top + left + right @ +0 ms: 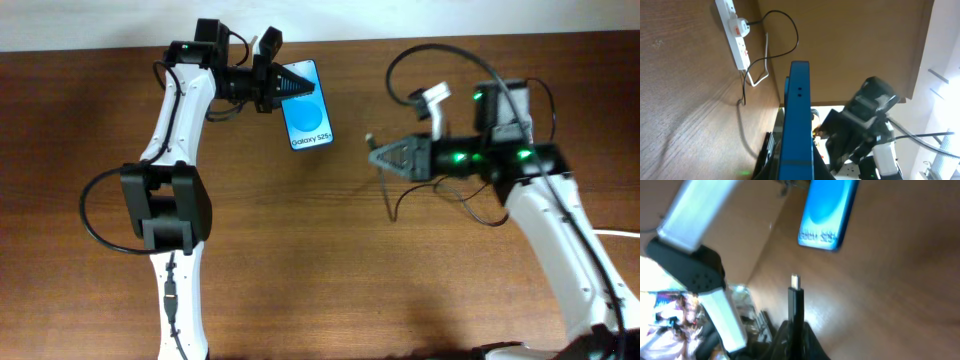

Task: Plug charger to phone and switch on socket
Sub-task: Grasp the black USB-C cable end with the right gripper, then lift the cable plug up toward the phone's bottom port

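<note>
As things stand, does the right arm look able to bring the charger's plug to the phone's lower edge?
Probably yes. The right end effector holds the charger plug-first toward the phone, whose lower edge faces it across open table. The left end effector grips only its upper end.

We counted one phone (308,120), one charger (795,305) with a single small plug at its free end, and one socket (735,32) with one plug (742,25) seated in it. There were two arms, a left arm (175,110) and a right arm (550,235), and two hands, the left hand (300,87) and the right hand (375,155). All of these were at one counter (300,260).
</note>
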Controlling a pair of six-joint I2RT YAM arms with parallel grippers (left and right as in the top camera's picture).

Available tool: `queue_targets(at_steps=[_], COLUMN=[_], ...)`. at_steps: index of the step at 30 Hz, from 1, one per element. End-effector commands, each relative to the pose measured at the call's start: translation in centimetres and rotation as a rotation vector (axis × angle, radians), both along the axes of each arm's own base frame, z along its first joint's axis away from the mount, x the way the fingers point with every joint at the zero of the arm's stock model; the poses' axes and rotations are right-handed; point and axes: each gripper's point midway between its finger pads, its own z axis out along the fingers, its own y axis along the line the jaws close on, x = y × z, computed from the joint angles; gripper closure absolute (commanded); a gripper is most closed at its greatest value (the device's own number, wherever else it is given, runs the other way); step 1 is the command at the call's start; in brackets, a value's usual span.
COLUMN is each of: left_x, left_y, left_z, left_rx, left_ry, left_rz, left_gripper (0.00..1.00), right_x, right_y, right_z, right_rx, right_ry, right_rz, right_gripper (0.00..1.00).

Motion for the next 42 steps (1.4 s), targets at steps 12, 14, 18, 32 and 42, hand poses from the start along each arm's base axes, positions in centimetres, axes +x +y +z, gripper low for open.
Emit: queue_targets(at_steps=[12,14,18,32,42], left_x=[-0.6,-0.6,-0.6,0.2,1.3], left_y=[-0.7,-0.7,-0.7,0.8,3.1], left_z=[1.6,1.6,1.6,1.6,1.7], left_rx=[-0.052,-0.052,-0.052,-0.043,-0.046], left_ry=[0.011,0.011,0.012,0.115,0.115], left_rz=[-0.026,-0.026,-0.026,0.008,0.056], left_gripper=[1.0,1.0,1.0,1.0,1.0], right_x=[-0.4,-0.2,-0.1,0.9,1.2], right_y=[7.5,7.6,7.7,8.0,8.3], right_z=[-3.1,-3.8,-4.2,-2.8,-2.1], right_rx=[0.001,-0.001,0.005,0.065,0.095], right_ry=[0.141,0.173,0.195,0.216,0.225], right_rz=[-0.021,-0.027,-0.023,-0.061,-0.068], right_gripper=[0.96,0.96,0.96,0.96,0.96])
